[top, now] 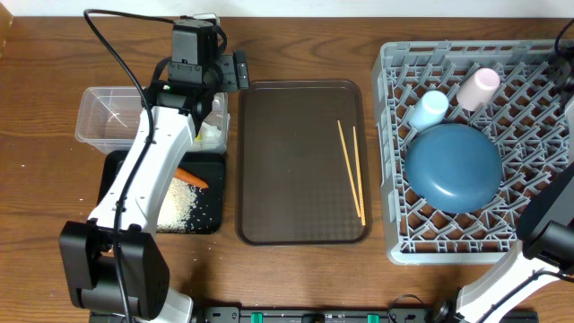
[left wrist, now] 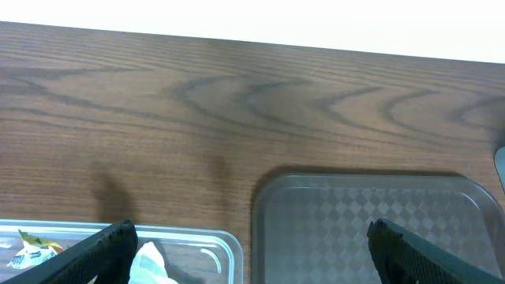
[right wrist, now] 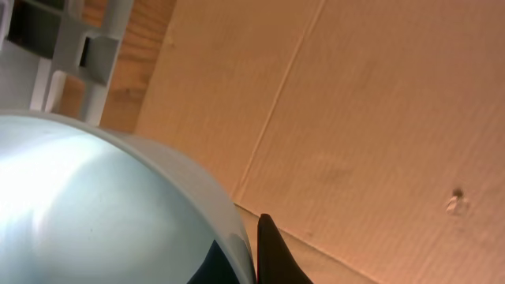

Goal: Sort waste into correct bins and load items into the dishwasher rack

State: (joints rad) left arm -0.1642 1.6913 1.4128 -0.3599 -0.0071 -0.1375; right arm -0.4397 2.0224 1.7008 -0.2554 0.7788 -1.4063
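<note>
Two chopsticks [top: 352,170] are lying loose on the brown serving tray [top: 287,179], close beside the dishwasher rack [top: 538,90]. They are worrying me most. They are lying thin and flat against the surface, so my fingers are risking sliding over them or lifting only one.

My left gripper [left wrist: 252,256] is hanging wide open above the right end of the clear tub [top: 108,117], just beside the white crumpled paper [left wrist: 150,264], and is holding nothing. Crossing to the sticks too low, I am risking a finger catching the tub wall and tipping out the paper and the wrapper [left wrist: 28,248].

My right gripper [right wrist: 260,256] is clenched. I am judging it to be pinching the rim of the white bowl [right wrist: 95,213] off the rack's corner. So narrow a bite is leaving the bowl free to swing or slip.

With the big dark blue plate [top: 453,166], light blue cup [top: 429,108] and pinkish-white cup [top: 478,87] crowding the rack, I am risking the bowl knocking into them.
</note>
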